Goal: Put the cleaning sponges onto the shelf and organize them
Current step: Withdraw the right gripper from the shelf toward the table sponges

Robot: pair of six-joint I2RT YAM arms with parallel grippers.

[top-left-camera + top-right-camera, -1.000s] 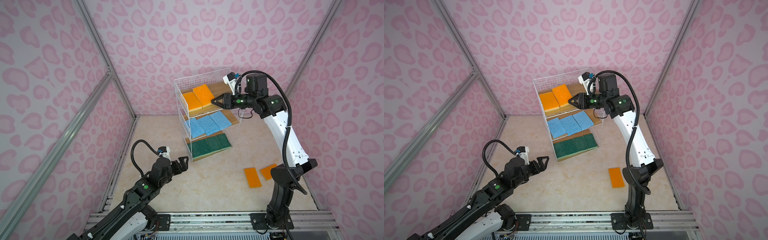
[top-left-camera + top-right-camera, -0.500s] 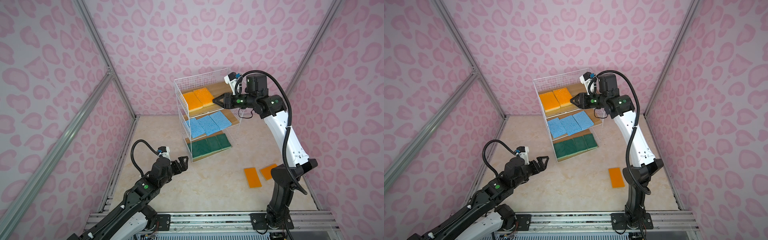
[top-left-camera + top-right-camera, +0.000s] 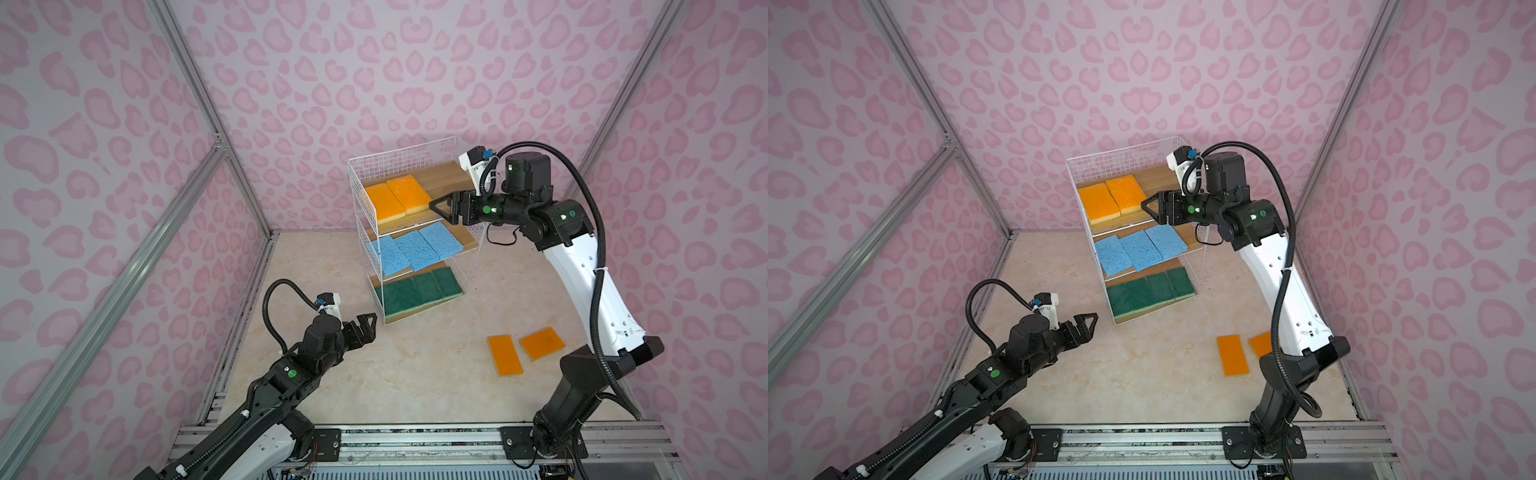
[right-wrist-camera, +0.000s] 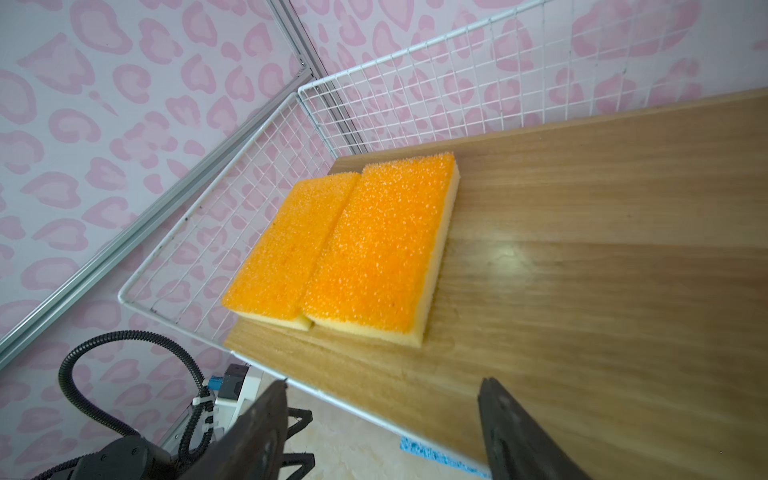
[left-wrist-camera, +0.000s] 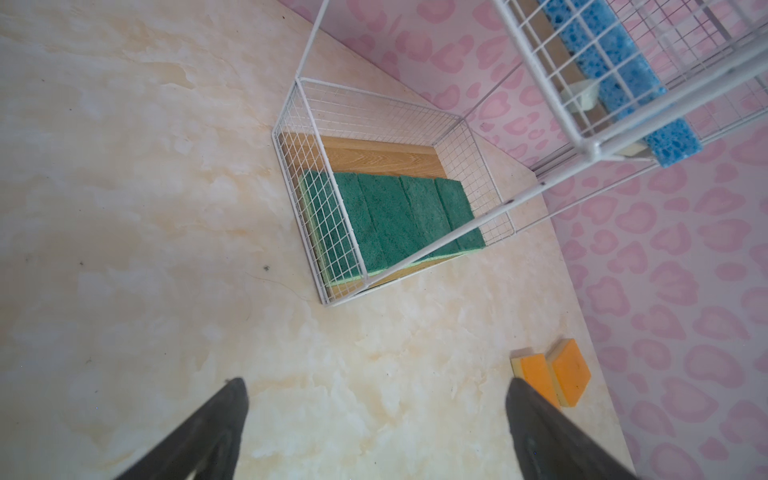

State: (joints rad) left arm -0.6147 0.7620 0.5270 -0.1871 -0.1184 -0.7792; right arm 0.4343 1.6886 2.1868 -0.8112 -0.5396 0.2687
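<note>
The white wire shelf (image 3: 399,160) (image 4: 582,249) holds two orange cleaning sponges (image 3: 395,198) (image 4: 353,245) side by side on its top board. Three blue ones (image 3: 415,249) (image 3: 1138,247) lie on the middle board and several green ones (image 3: 419,289) (image 5: 395,216) on the bottom. Two more orange sponges (image 3: 505,355) (image 3: 542,343) (image 5: 571,372) lie on the floor by the right arm's base. My right gripper (image 3: 434,208) (image 4: 382,386) is open and empty at the top board's front edge, just right of the orange pair. My left gripper (image 3: 368,322) (image 5: 376,386) hovers open and empty left of the bottom tier.
Pink patterned walls with aluminium posts (image 3: 216,137) close in the marble floor (image 3: 415,374). The right half of the top board (image 4: 602,187) is bare wood. The right arm's white link (image 3: 590,282) rises over the floor sponges.
My right gripper set the second orange sponge flat beside the first on the top board, then opened and drew back a little. The left arm has stayed still.
</note>
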